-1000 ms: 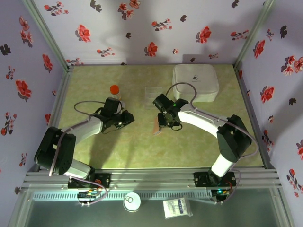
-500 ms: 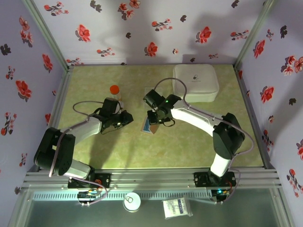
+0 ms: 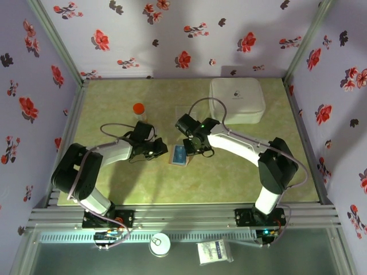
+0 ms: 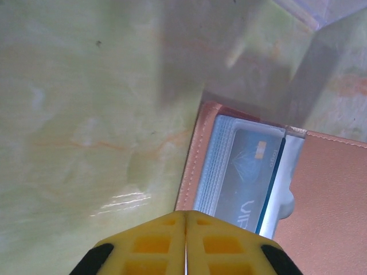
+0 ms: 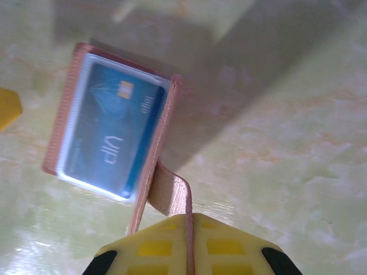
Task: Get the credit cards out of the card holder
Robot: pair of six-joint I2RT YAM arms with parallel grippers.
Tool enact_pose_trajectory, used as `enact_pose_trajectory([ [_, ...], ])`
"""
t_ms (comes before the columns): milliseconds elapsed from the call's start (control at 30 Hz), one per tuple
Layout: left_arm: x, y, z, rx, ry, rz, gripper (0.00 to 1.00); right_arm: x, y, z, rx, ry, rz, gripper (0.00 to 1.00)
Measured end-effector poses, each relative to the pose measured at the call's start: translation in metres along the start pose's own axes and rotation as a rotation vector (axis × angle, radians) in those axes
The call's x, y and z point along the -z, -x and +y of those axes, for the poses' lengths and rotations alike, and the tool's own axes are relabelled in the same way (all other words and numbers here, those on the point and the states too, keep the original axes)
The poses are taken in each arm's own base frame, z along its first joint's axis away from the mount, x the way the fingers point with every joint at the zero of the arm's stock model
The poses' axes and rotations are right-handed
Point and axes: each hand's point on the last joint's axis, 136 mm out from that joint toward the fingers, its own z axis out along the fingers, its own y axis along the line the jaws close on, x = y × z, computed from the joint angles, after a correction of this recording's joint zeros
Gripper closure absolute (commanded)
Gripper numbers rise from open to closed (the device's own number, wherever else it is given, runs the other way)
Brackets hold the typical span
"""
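The right pincer [image 5: 187, 219] pinched the holder [image 3: 179, 154] by its flap; left pincer [image 4: 185, 216], closed empty, sat at its 9 o'clock; box [image 3: 237, 100] at 2 o'clock.

The left arm [image 3: 109, 153] and right arm [image 3: 243, 144] look the same — white tubes with fat black joints, on black bases [image 3: 261, 216]. A thin grey cable [image 3: 213, 103] loops off each one. A tiny green light [image 3: 202, 121] glows on the right arm. The fingers [image 4: 155, 243] are yellow, with little square dents and black corners.

Tan card holder [image 5: 169, 192], blue credit card [image 5: 112, 140] — green marbled table [image 3: 229, 172], red-flowered lilac walls [image 3: 172, 34].
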Motion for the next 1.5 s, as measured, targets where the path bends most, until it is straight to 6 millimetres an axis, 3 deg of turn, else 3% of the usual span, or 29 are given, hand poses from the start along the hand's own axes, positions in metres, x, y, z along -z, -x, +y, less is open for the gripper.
enact_pose_trajectory([
  [400, -0.019, -0.007, -0.007, -0.023, 0.011, 0.045, 0.98, -0.022, -0.016, -0.037, -0.055, -0.09, 0.045, 0.96],
  [1100, -0.017, -0.01, 0.013, -0.001, 0.108, 0.037, 1.0, -0.055, -0.022, -0.033, -0.094, -0.055, 0.075, 0.99],
  [1500, -0.016, -0.01, 0.016, 0.002, 0.114, 0.04, 1.0, -0.071, -0.028, -0.042, -0.089, -0.101, 0.079, 1.0],
])
